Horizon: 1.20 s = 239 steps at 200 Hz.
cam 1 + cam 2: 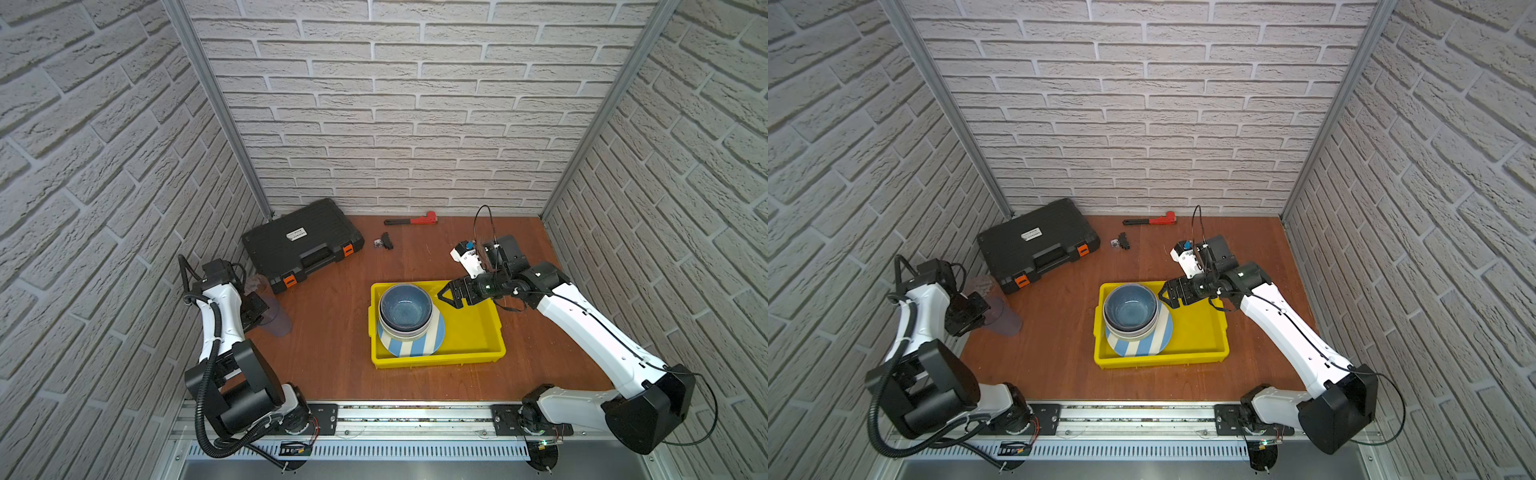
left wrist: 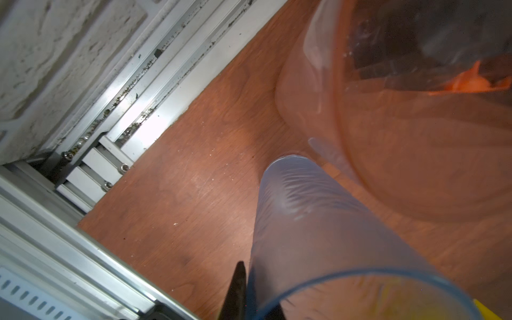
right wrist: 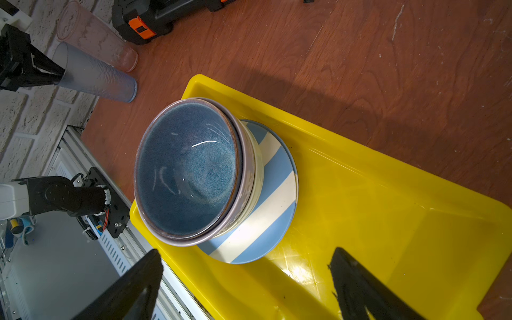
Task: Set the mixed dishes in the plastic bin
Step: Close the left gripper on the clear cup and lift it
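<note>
The yellow plastic bin (image 1: 436,359) (image 1: 1163,357) (image 3: 388,221) holds a blue-white striped plate (image 1: 415,345) (image 3: 266,205). On the plate sits a nest of bowls with the blue bowl (image 1: 405,307) (image 1: 1130,305) (image 3: 188,171) on top. My right gripper (image 1: 446,297) (image 1: 1167,295) (image 3: 246,252) hangs open over the bin's middle, just right of the bowls, holding nothing. At the left, my left gripper (image 1: 255,311) (image 1: 971,311) (image 2: 255,302) is shut on the rim of a bluish translucent tumbler (image 1: 276,318) (image 2: 318,235) (image 3: 94,74), one finger inside and one outside. A pink tumbler (image 1: 255,284) (image 2: 415,138) (image 3: 91,36) stands just behind it.
A black tool case (image 1: 303,245) with orange latches lies at the back left, close to the pink tumbler. A red pipe wrench (image 1: 411,219) lies by the back wall, with a small black part (image 1: 384,241) in front of it. Brick walls close in both sides.
</note>
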Each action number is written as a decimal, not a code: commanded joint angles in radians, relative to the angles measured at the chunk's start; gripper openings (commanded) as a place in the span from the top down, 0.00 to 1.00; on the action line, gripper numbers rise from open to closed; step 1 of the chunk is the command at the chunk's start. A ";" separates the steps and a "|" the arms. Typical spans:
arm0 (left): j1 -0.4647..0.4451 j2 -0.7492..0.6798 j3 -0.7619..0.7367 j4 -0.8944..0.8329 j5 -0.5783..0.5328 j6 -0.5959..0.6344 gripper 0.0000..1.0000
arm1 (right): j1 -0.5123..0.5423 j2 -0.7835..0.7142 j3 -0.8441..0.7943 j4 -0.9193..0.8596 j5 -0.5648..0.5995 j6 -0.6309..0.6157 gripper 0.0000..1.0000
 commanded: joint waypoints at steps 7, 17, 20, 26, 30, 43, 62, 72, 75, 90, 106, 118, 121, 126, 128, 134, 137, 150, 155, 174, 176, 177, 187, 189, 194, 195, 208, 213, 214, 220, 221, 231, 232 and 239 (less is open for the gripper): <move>-0.031 -0.003 0.002 -0.012 0.000 0.016 0.98 | -0.005 -0.032 -0.006 0.022 -0.004 0.016 0.05; -0.043 0.000 0.005 -0.019 0.003 0.016 0.99 | -0.005 -0.030 -0.003 0.021 -0.004 0.017 0.05; -0.046 0.000 0.006 -0.019 0.004 0.018 0.99 | -0.005 -0.030 -0.002 0.020 -0.004 0.017 0.05; -0.054 -0.001 0.006 -0.018 0.007 0.020 1.00 | -0.005 -0.030 0.000 0.019 -0.003 0.017 0.05; -0.061 -0.004 0.005 -0.018 0.009 0.021 1.00 | -0.005 -0.030 0.002 0.019 -0.003 0.016 0.05; -0.079 -0.011 0.007 -0.020 0.015 0.024 1.00 | -0.005 -0.030 0.005 0.013 -0.001 0.016 0.05; -0.103 -0.016 0.018 -0.030 0.044 0.031 1.00 | -0.005 -0.033 0.005 0.008 0.007 0.018 0.05; -0.115 -0.017 0.027 -0.034 0.067 0.033 1.00 | -0.005 -0.036 0.005 0.007 0.011 0.019 0.05; -0.120 -0.018 0.030 -0.036 0.075 0.034 1.00 | -0.005 -0.036 0.005 0.007 0.012 0.020 0.05; -0.156 -0.020 0.050 -0.038 0.115 0.037 1.00 | -0.004 -0.038 0.008 0.003 0.016 0.022 0.05; -0.212 -0.023 0.075 -0.038 0.136 0.030 1.00 | -0.005 -0.036 0.011 0.001 0.020 0.022 0.06; -0.260 -0.017 0.102 -0.042 0.143 0.023 1.00 | -0.005 -0.036 0.015 -0.001 0.020 0.022 0.06; -0.271 -0.015 0.110 -0.044 0.147 0.020 1.00 | -0.005 -0.036 0.017 -0.001 0.022 0.023 0.06; -0.292 -0.010 0.125 -0.044 0.157 0.017 1.00 | -0.004 -0.036 0.018 -0.003 0.024 0.023 0.06; -0.300 -0.009 0.130 -0.044 0.161 0.016 1.00 | -0.005 -0.036 0.020 -0.004 0.027 0.023 0.06; -0.325 -0.005 0.147 -0.043 0.174 0.009 1.00 | -0.004 -0.038 0.022 -0.006 0.038 0.027 0.07; -0.336 -0.005 0.155 -0.040 0.179 0.006 1.00 | -0.005 -0.041 0.023 -0.005 0.042 0.028 0.07; -0.388 0.002 0.198 -0.030 0.177 -0.013 1.00 | -0.005 -0.054 0.018 0.000 0.059 0.035 0.07; -0.406 0.006 0.218 -0.030 0.171 -0.018 1.00 | -0.004 -0.061 0.015 0.005 0.063 0.036 0.07; -0.466 0.031 0.303 -0.044 0.126 -0.041 1.00 | -0.005 -0.078 -0.002 0.034 0.069 0.040 0.07; -0.472 0.035 0.315 -0.048 0.117 -0.044 1.00 | -0.005 -0.079 -0.004 0.037 0.069 0.042 0.08; -0.476 0.037 0.321 -0.049 0.113 -0.046 1.00 | -0.005 -0.080 -0.005 0.038 0.070 0.043 0.08; -0.512 0.057 0.384 -0.072 0.070 -0.054 1.00 | -0.005 -0.083 -0.009 0.046 0.076 0.056 0.08; -0.521 0.062 0.393 -0.076 0.061 -0.056 1.00 | -0.005 -0.084 -0.010 0.047 0.077 0.058 0.08; -0.537 0.074 0.428 -0.089 0.038 -0.060 1.00 | -0.005 -0.084 -0.013 0.052 0.077 0.063 0.09; -0.542 0.076 0.436 -0.091 0.036 -0.060 1.00 | -0.005 -0.084 -0.013 0.052 0.077 0.065 0.09; -0.593 0.105 0.517 -0.114 -0.026 -0.070 1.00 | -0.005 -0.085 -0.019 0.062 0.084 0.082 0.11; -0.614 0.115 0.545 -0.118 -0.044 -0.075 1.00 | -0.005 -0.085 -0.020 0.065 0.088 0.087 0.12; -0.618 0.116 0.550 -0.118 -0.047 -0.075 1.00 | -0.005 -0.085 -0.020 0.065 0.089 0.087 0.12; -0.644 0.129 0.580 -0.119 -0.068 -0.084 1.00 | -0.005 -0.086 -0.018 0.066 0.091 0.091 0.13; -0.649 0.130 0.584 -0.118 -0.073 -0.085 1.00 | -0.005 -0.086 -0.018 0.066 0.092 0.092 0.13; -0.698 0.151 0.628 -0.115 -0.112 -0.098 1.00 | -0.005 -0.091 -0.018 0.073 0.102 0.100 0.14; -0.703 0.153 0.633 -0.115 -0.116 -0.098 1.00 | -0.005 -0.092 -0.018 0.075 0.103 0.101 0.14; -0.739 0.170 0.664 -0.117 -0.152 -0.106 1.00 | -0.005 -0.098 -0.017 0.084 0.116 0.110 0.15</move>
